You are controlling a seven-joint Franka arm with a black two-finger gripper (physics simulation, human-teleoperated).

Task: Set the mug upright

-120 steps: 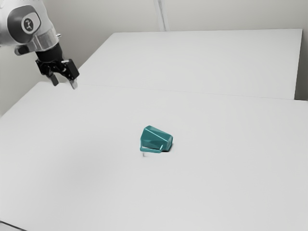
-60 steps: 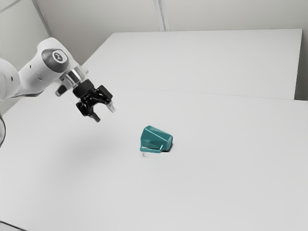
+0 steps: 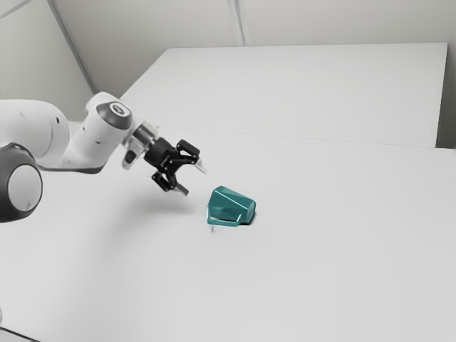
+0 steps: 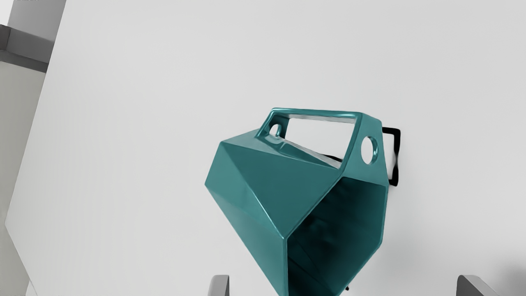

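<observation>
The mug [image 3: 231,204] is found tipped on its side on the counter [image 3: 328,263]; near it the tool [image 3: 194,180] is held wide open and empty, presumably so its body can be straddled.

Table [image 3: 335,263]: white, smooth, plain top; straight edge visible in wrist view. Directly on it, one teal faceted mug [image 3: 231,205], tipped on its side, near mid-surface in exterior view. Open mouth toward the exterior view's left, angular handle on the side nearer that camera. Dark angular outline on the tabletop beside the handle, wrist view; shadow or object, cannot tell.
</observation>
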